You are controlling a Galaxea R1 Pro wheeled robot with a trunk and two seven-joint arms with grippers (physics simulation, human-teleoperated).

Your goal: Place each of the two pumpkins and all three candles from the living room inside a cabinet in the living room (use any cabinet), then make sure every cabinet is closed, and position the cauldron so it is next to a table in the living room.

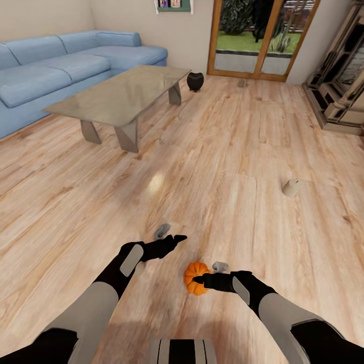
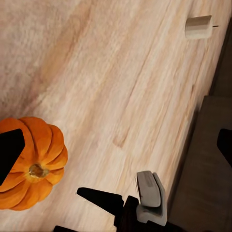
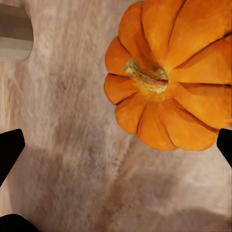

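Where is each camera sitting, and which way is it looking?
Head view: up on the robot's head, looking forward and down at the floor, table and cauldron; both arms show, left hand and right hand.
Left wrist view: on the left arm, looking down at the floor; dark fingertips show.
Right wrist view: on the right arm, looking straight down; fingertips show.
All three share the pumpkin.

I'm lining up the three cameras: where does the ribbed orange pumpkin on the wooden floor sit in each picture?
Head view: ribbed orange pumpkin low and centre, just beside the right gripper.
Left wrist view: at the left edge, below mid-height.
Right wrist view: upper right, stem facing the camera.
Shared landmark: the pale wooden plank floor under it, also seen in both wrist views.
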